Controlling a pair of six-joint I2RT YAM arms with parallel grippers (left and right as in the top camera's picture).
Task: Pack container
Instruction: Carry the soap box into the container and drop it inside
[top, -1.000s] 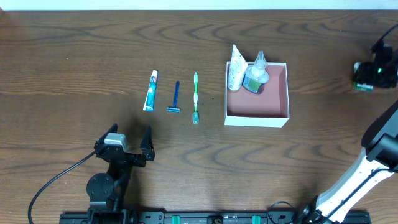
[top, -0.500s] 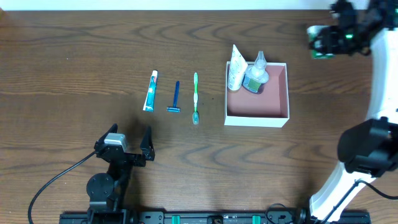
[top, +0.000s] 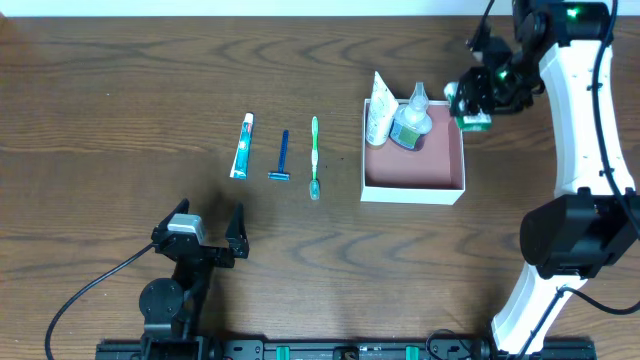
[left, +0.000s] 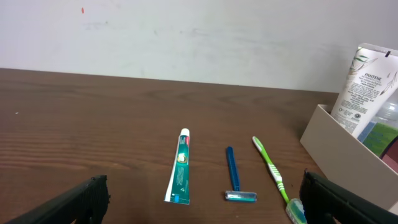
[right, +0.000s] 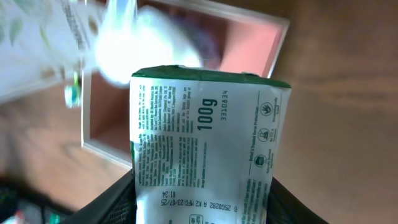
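Note:
The container (top: 443, 186) is a square white-walled box with a pink inside, right of centre; it holds a white tube (top: 378, 112) and a clear bottle (top: 411, 122) at its back. It also shows in the left wrist view (left: 336, 138) and the right wrist view (right: 245, 46). My right gripper (top: 470, 108) is shut on a green-and-white packet (right: 205, 149) just above the container's back right corner. My left gripper (top: 207, 228) is open and empty near the front left. A toothpaste tube (top: 242, 145), a blue razor (top: 282, 156) and a green toothbrush (top: 314, 157) lie left of the container.
The table's far edge meets a white wall (left: 199, 37). The left arm's base and cable (top: 100, 285) sit at the front left. The right arm (top: 580, 130) reaches over the table's right side.
My right gripper has swung with the packet from the far right edge up and leftward, and now sits over the container's back right corner. The left arm has not moved.

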